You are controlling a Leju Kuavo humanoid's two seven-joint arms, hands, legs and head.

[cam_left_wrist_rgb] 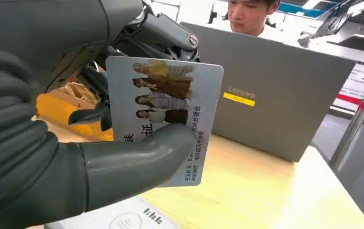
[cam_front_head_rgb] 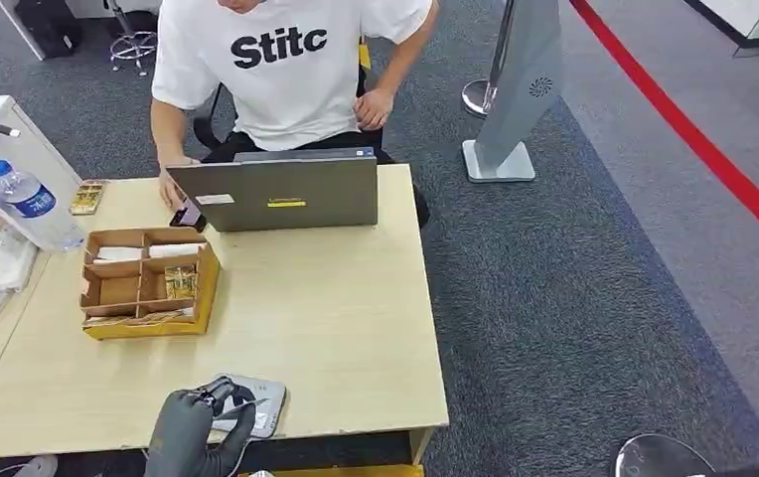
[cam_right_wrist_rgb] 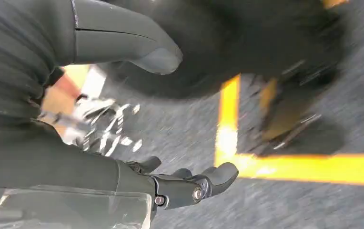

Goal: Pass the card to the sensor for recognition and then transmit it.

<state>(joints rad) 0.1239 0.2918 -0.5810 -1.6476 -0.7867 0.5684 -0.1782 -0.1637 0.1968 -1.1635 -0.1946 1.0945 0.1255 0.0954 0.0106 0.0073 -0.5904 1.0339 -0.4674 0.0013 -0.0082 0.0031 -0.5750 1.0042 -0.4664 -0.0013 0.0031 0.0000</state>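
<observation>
Left robot hand (cam_left_wrist_rgb: 75, 143) of mine pinches the card (cam_left_wrist_rgb: 163, 114) between thumb and fingers, just above the sensor (cam_front_head_rgb: 254, 402) at the bench (cam_front_head_rgb: 336, 318) edge. Reading seems underway; handing over remains. Right robot hand (cam_right_wrist_rgb: 170, 143) hangs empty, fingers apart.

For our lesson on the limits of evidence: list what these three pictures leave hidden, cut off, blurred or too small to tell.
- Card: its lower part is covered by the left hand's thumb, left wrist view.
- Sensor: cut off by the picture's edge there; partly behind that hand in the head view.
- Laptop screen: faces away.
- Box contents: too small to identify, head view.
- Floor under the right hand: motion-blurred.
</observation>
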